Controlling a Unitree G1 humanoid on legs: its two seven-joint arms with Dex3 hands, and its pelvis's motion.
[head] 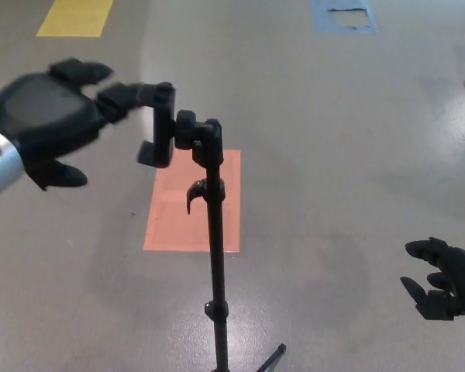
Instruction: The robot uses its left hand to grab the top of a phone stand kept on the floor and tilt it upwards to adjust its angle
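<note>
Left robot hand (43,116) up at the left, a bit blurry, fingers (128,94) touching the top of the phone stand's clamp (158,125); can't tell if actually gripped. Phone stand (214,256) on the floor (333,155), pole upright, clamp standing vertical, facing left. Orange floor patch (182,217) behind. Right robot hand (442,280) off low right, fingers apart, empty.

I'm over a workshop or lab floor: bare grey concrete (310,116), coloured marking patches at twelve o'clock (192,200).
</note>
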